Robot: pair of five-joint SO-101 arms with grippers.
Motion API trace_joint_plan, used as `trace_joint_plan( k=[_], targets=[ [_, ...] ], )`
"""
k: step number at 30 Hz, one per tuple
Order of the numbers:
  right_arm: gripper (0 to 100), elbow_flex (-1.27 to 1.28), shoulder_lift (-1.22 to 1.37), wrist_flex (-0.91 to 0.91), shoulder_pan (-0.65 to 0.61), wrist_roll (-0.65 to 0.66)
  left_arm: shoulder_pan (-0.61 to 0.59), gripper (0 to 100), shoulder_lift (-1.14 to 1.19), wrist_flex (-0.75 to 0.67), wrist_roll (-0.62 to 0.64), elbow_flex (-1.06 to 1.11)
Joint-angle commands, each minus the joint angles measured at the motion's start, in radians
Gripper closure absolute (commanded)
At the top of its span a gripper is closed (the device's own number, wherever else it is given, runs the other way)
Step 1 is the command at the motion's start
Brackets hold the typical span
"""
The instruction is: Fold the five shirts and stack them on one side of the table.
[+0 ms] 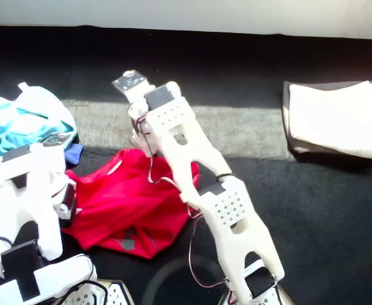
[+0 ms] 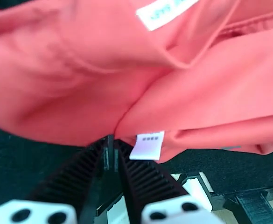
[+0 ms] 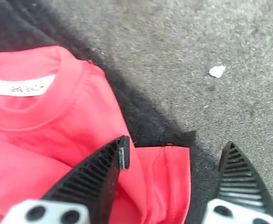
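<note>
A crumpled red shirt [image 1: 128, 203] lies on the dark table between the two arms. My left gripper [image 1: 70, 206] sits at the shirt's left edge; in the left wrist view the gripper [image 2: 110, 142] is shut on a fold of the red shirt [image 2: 127, 79] beside a small white tag [image 2: 148, 145]. My right gripper [image 1: 140, 138] hangs over the shirt's far edge. In the right wrist view it [image 3: 176, 149] stands open just above a corner of the red shirt [image 3: 57, 130], near the collar with its white label [image 3: 19, 86].
A heap of unfolded shirts [image 1: 20, 121], white, cyan and blue, lies at the left edge. A folded white shirt on a dark one [image 1: 338, 117] sits at the far right. A small white scrap [image 3: 217, 71] lies on the cloth-covered table [image 1: 300, 203].
</note>
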Motion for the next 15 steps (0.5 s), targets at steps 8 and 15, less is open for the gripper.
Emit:
trace_joint_plan(
  k=[8, 15],
  targets=[
    [69.8, -0.065, -0.005, 0.03, -0.12, 0.002, -0.053, 99, -0.013, -0.003, 0.0, -0.031],
    [70.4, 0.025, -0.002, 0.019, -0.13, 0.002, -0.054, 99, -0.013, 0.003, 0.002, -0.031]
  ],
)
